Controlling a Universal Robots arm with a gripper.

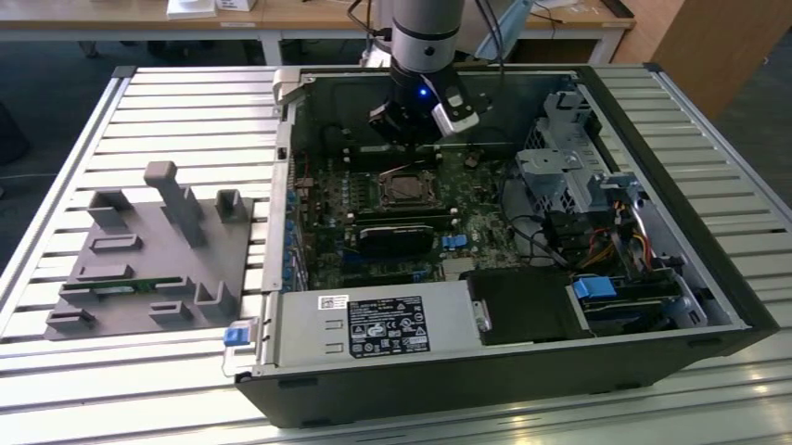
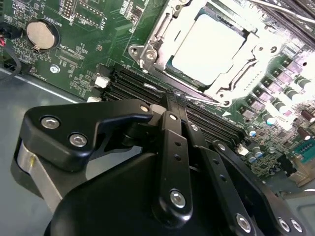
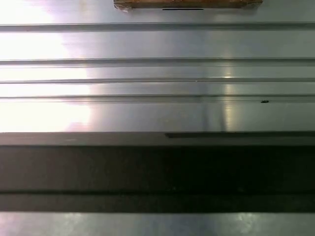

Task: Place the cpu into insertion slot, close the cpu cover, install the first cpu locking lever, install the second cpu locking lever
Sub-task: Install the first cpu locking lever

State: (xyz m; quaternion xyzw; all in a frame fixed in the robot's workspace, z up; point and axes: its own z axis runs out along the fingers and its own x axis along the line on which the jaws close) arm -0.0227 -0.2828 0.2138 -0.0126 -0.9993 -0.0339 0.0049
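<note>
The cpu [image 2: 209, 46] lies flat in the insertion slot [image 1: 402, 190], its silvery top showing through the window of the cpu cover [image 2: 147, 49]. The cover's metal frame lies down over the chip. A thin wire locking lever [image 2: 197, 96] runs along the socket edge nearest my gripper [image 2: 173, 101]. The black fingers are shut, with nothing between them. Their tips sit right at that lever, and I cannot tell if they touch it. In the exterior view the gripper [image 1: 415, 148] hangs inside the open computer case, just behind the socket.
Long black memory slots [image 2: 142, 83] run between gripper and socket. A coin battery [image 2: 42, 33] sits on the board. A black block [image 1: 396, 236], the power supply [image 1: 371, 324] and a drive cage [image 1: 569, 167] crowd the case. A grey fixture [image 1: 148, 250] stands at the exterior view's left.
</note>
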